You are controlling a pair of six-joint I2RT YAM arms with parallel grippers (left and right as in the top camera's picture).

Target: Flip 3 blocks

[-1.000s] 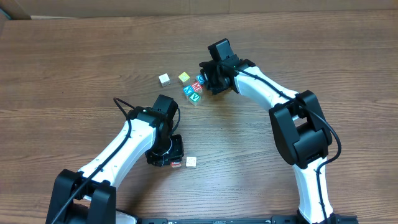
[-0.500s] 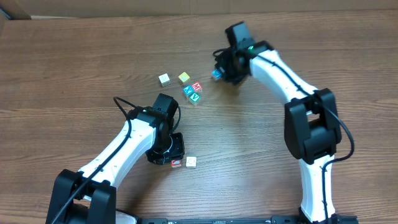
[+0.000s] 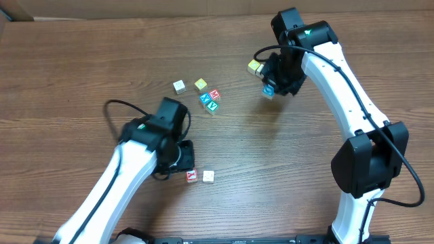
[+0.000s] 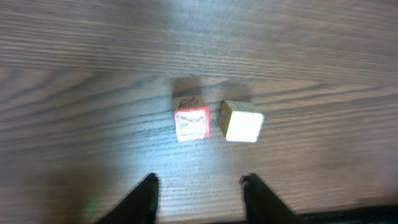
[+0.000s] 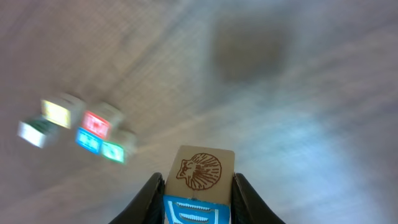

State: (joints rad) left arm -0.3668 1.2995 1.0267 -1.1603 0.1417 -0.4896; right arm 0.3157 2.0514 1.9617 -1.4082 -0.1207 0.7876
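Right jaws grip the blue block (image 5: 198, 186) (lifted); left jaws gape, red-faced block (image 4: 192, 124) just ahead.

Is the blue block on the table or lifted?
Lifted: the right hand holds the blue block in the air above the table.

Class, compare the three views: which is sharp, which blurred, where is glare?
Overhead: sharp, evenly lit. Left wrist: slightly soft, glare on the table around the red-faced block. Right wrist: background cubes motion-smeared, held block crisp.
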